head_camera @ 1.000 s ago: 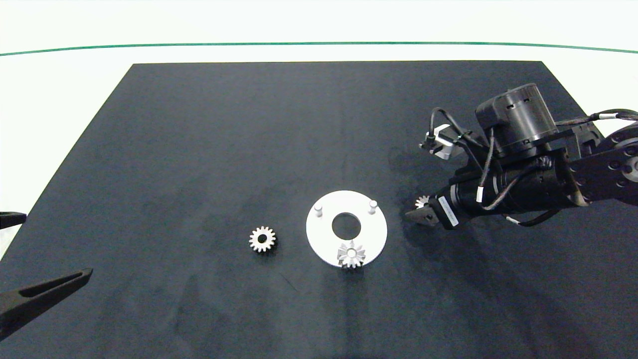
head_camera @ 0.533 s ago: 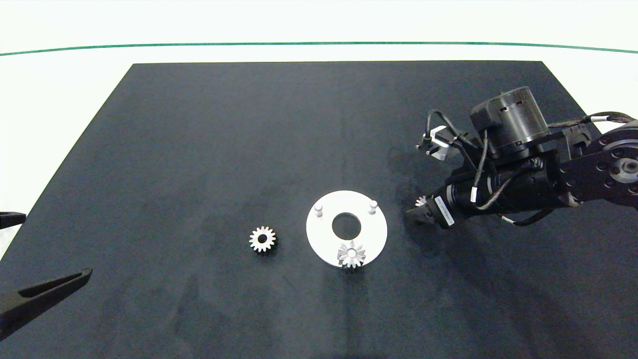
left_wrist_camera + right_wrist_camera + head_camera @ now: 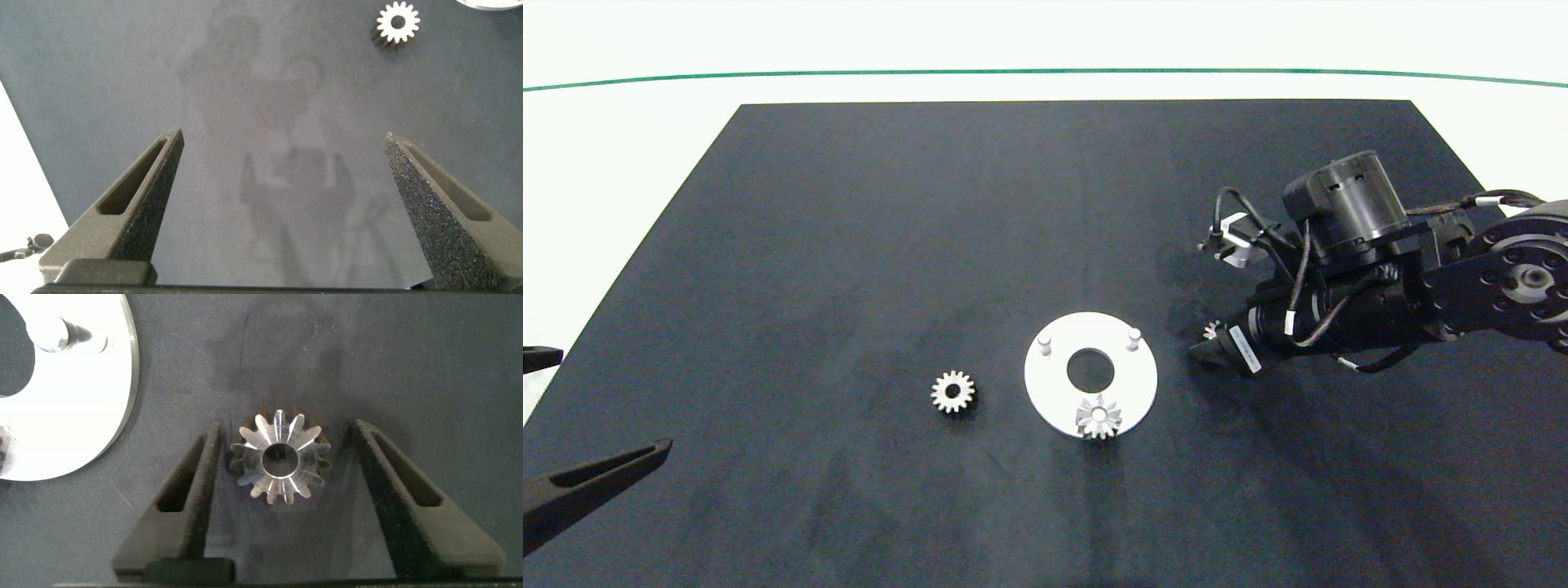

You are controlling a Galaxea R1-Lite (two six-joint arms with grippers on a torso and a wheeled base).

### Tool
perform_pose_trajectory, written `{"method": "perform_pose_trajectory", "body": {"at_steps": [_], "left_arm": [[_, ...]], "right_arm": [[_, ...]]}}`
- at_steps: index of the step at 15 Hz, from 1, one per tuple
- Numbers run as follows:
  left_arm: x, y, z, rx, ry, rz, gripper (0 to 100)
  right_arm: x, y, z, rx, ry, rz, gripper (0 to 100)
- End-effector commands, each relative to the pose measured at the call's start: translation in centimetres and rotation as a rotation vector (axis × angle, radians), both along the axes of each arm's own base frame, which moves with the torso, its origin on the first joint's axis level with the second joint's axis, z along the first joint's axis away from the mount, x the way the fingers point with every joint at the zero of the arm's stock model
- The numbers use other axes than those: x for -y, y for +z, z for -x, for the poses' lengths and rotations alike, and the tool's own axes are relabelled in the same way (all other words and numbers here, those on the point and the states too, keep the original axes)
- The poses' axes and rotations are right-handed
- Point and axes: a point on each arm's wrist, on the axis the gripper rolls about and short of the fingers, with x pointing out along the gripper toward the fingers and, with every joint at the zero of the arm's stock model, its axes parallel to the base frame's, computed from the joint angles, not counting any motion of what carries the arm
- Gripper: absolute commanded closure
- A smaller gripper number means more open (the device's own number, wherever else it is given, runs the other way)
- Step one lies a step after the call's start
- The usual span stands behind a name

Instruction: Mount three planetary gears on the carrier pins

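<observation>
The white disc (image 3: 1052, 396) lies on the black mat, with two bare carrier pins (image 3: 1045, 343) (image 3: 1133, 336) at its far side. One planetary gear (image 3: 1099, 416) sits on the near pin. A second gear (image 3: 952, 392) lies loose to the disc's left and also shows as a gear (image 3: 398, 22) in the left wrist view. The third gear (image 3: 280, 457) lies flat on the mat just right of the disc (image 3: 98, 416). My right gripper (image 3: 286, 429) is open, one finger on each side of it. In the head view this gear (image 3: 1213, 331) is half hidden by the right gripper (image 3: 1205, 349).
My left gripper (image 3: 284, 139) is parked open at the mat's near left corner, seen in the head view as the left gripper (image 3: 617, 400). The black mat (image 3: 849, 245) lies on a white table with a green line (image 3: 1045, 72) along the far side.
The right arm's wrist has shifted slightly left and lower, while its fingers stay at the gear beside the disc. Gears, disc and left arm have not moved.
</observation>
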Motion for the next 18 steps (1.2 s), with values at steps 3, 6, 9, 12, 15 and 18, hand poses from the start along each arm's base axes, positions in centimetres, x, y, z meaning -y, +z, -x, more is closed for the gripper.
{"method": "perform_pose_trajectory", "body": {"at_steps": [3,6,9,12,15,18], "left_arm": [[0.0,-0.02,0.0,-0.002,-0.001,-0.002,0],[0.0,-0.02,0.0,-0.002,-0.001,-0.002,0],[-0.01,0.0,0.04,0.0,-0.001,-0.002,0],[-0.02,0.0,0.04,0.0,-0.001,-0.004,0],[-0.02,0.0,0.04,0.0,0.001,-0.005,0],[-0.02,-0.05,0.04,-0.001,0.0,-0.008,0]], "right_arm": [[-0.04,-0.07,-0.02,-0.003,0.002,0.003,47],[-0.06,-0.12,-0.05,-0.004,0.003,0.005,53],[-0.1,-0.12,-0.03,-0.005,0.004,0.003,59],[-0.14,-0.17,0.01,-0.007,0.005,0.005,65],[-0.14,-0.17,0.01,-0.007,0.005,0.005,71],[-0.18,-0.21,0.05,-0.008,0.006,0.006,77]]}}
